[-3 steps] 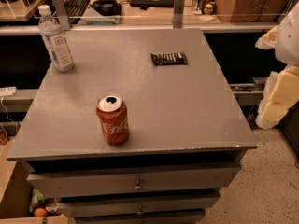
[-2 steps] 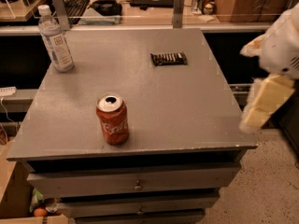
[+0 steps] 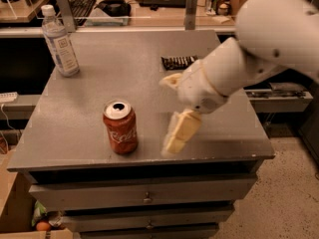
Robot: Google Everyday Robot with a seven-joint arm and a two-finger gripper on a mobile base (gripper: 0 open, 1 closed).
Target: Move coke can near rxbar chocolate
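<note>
I see a bottle (image 3: pixel 60 43) well left of and beyond the gripper (image 3: pixel 168 112) over the table (image 3: pixel 89 83), drawers (image 3: pixel 99 195) beneath, a keyboard (image 3: pixel 82 1) far behind.

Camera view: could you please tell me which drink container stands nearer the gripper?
The red aluminium coke can, just left of the gripper; the clear plastic water bottle stands at the back-left corner.
</note>
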